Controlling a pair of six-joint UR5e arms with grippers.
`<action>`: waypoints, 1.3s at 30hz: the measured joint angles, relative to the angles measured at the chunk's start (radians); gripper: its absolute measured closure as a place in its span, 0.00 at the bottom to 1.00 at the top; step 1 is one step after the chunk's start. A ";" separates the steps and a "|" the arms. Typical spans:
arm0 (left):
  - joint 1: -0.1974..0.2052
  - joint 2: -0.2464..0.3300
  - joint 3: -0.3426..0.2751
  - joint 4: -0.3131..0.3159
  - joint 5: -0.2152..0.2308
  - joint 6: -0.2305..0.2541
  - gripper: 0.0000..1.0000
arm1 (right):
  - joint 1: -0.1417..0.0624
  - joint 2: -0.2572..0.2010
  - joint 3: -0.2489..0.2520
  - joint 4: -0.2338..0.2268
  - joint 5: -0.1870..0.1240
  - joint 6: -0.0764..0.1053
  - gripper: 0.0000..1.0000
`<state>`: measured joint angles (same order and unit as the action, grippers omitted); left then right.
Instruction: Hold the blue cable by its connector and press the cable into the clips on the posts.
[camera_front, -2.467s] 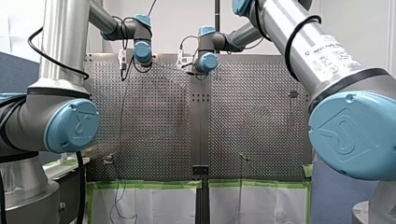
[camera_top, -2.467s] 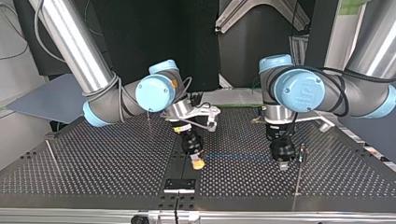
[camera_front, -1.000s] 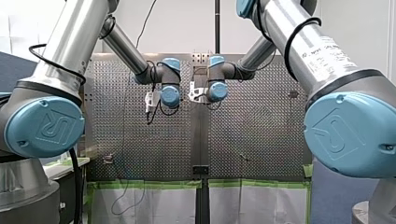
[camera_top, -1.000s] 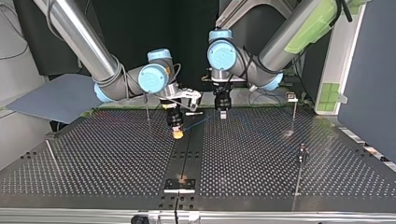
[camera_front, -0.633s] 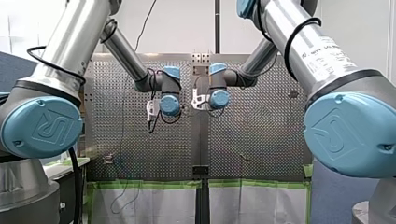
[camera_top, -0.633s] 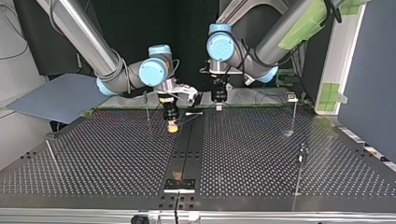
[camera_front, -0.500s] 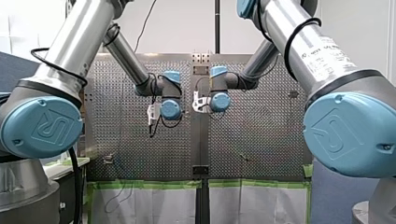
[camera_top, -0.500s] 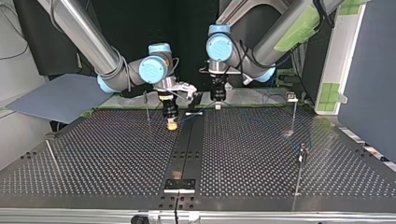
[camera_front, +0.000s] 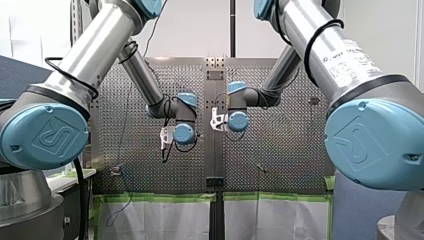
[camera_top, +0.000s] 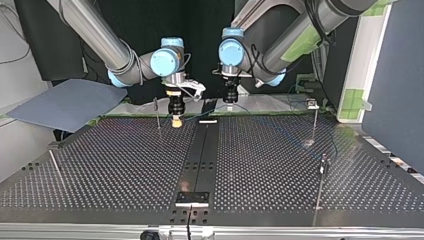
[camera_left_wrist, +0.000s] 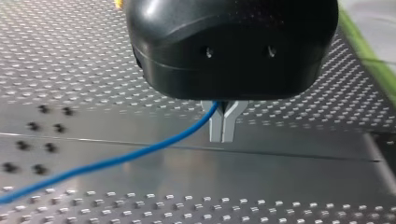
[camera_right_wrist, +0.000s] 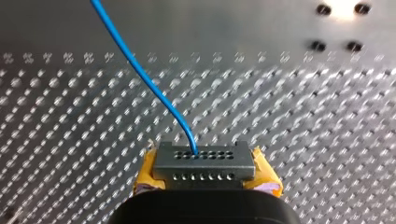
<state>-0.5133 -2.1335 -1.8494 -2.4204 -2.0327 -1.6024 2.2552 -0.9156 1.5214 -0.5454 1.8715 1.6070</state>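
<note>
Grip on the blue cable (camera_left_wrist: 116, 161) is shared between both arms. Its grey connector (camera_right_wrist: 204, 161) sits clamped between the yellow pads (camera_right_wrist: 147, 171) of my right gripper (camera_right_wrist: 205, 173). The cable leaves one of the connector's holes and curves away over the perforated worktop (camera_top: 125, 170). Further along, my left gripper (camera_left_wrist: 223, 126) has its metal fingers (camera_left_wrist: 215, 129) pressed together at the tips, with the cable threaded through the narrow notch at their roots. Whether it is pinched hard there or only guided, I cannot tell.

In the top view both grippers hang side by side at the worktop's far edge. My right one is just beside a thin post (camera_top: 157, 116) at that view's left, and another post (camera_top: 314, 122) stands well apart at the view's right. The cable already lies in the clip on the post at the view's right.

The step in hand looks like bringing the span between the grippers to a next clip. To do it well, the connector needs a firm, square hold so it cannot twist. The run between the two grippers should be drawn straight with little slack and set level over the clip's mouth. It should then be pushed in squarely, so the slender post is not levered sideways. The clips are too small here to tell which way they open.
</note>
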 joint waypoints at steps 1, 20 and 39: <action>-0.002 -0.006 0.000 0.001 0.000 0.000 1.00 | 0.000 0.000 0.012 -0.012 0.010 0.001 1.00; -0.028 -0.037 -0.002 0.017 -0.007 -0.007 1.00 | -0.014 0.016 0.202 -0.202 0.095 0.064 1.00; -0.068 -0.166 0.037 0.108 -0.019 0.008 1.00 | -0.066 0.185 0.384 -0.384 0.127 0.075 1.00</action>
<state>-0.5815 -2.2998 -1.8121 -2.3123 -2.0512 -1.5939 2.1887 -0.7301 1.9058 -0.9298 1.9982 1.6816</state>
